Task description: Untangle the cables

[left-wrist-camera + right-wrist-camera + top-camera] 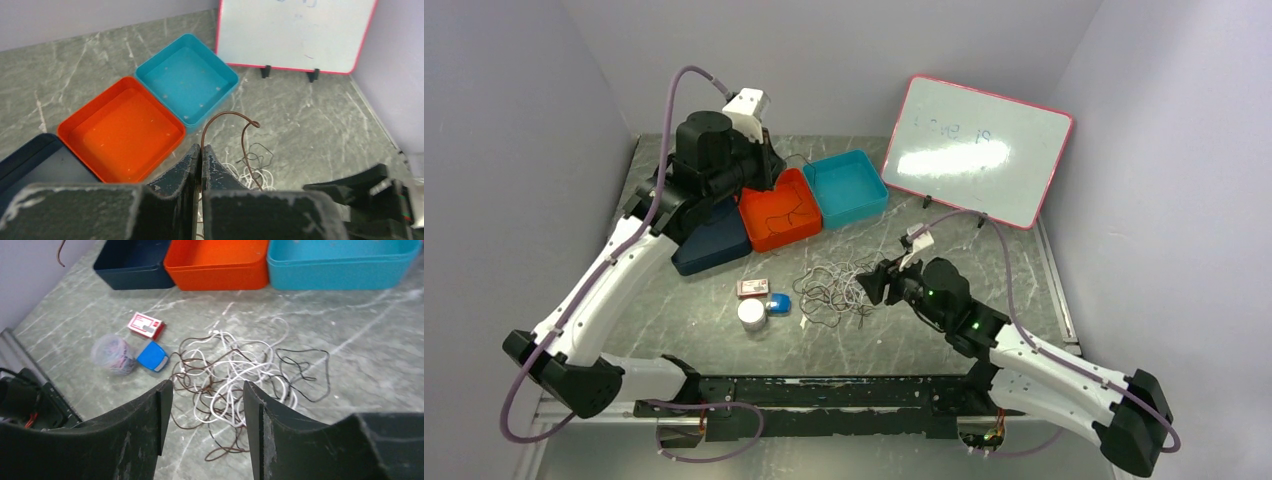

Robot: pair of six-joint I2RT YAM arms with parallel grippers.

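The cables (235, 372) lie in a loose tangle of white, brown and black loops on the marble table (834, 290). My right gripper (206, 386) hovers well above the right edge of the tangle, open, with nothing between its fingers. My left gripper (201, 148) is raised near the trays at the back left, shut on a thin brown cable (227, 114). That cable arcs up out of the fingertips, hooks over and trails down toward the pile (252, 172).
A navy tray (714, 245), an orange tray (799, 225) and a teal tray (844, 185) stand in a row at the back. A whiteboard (977, 150) leans at the back right. A red box (752, 288), a blue item (779, 303) and a round tub (751, 315) sit left of the tangle.
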